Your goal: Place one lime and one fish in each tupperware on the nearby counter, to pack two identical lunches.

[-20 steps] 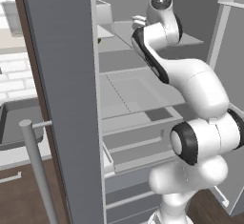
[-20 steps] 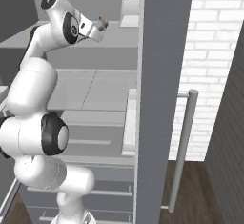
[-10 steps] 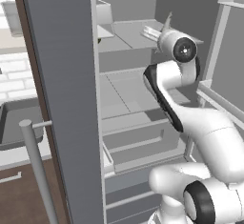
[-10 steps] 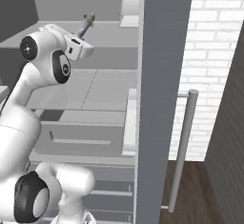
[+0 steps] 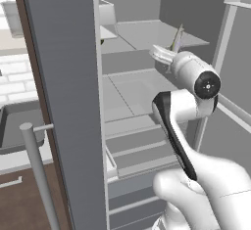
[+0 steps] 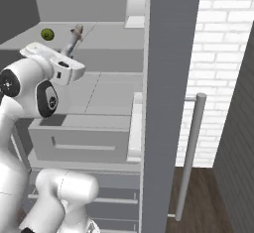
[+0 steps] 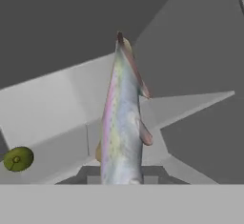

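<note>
The tool (image 6: 73, 42) is pinching the silvery fish (image 7: 121, 127) by one end, so its body is sticking straight out along the tool, clear of the fridge shelf (image 6: 106, 31) for carrying out. A lime (image 6: 47, 34) is lying further back on that shelf. Compared with a second ago, the arm is swinging round and pulling back.

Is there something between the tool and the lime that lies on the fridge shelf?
Yes: the tool is shut on a fish, which sticks out ahead of it. The lime lies off to one side on the shelf, otherwise unblocked.
</note>
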Controlling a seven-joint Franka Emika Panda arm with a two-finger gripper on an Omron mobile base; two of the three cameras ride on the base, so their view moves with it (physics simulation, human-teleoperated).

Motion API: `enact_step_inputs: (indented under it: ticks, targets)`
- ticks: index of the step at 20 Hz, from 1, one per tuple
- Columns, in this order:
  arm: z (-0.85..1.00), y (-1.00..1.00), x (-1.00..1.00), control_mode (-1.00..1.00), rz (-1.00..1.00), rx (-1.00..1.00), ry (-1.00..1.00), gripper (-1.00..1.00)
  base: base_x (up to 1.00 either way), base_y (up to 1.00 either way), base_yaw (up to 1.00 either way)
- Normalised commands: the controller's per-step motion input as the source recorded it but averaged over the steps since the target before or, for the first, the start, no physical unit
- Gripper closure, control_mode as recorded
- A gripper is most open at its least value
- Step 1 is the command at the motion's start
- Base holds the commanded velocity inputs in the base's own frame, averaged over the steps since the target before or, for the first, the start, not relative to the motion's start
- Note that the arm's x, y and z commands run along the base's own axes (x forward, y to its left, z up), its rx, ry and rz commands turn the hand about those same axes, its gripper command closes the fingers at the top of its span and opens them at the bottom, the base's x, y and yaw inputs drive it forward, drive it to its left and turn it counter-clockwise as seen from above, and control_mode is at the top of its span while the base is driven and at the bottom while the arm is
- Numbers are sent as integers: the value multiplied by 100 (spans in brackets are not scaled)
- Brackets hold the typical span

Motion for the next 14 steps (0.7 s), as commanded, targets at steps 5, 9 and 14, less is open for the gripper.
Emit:
enact_step_inputs:
  ticks: [5, 9, 14]
  targets:
    - [-64, 25, -100, -100, 2, -25, 45, 100, 0, 0, 0]
    - [-100, 11, -100, -100, 0, -32, 73, 100, 0, 0, 0]
    - [-100, -4, -19, -100, 1, -4, 75, 100, 0, 0, 0]
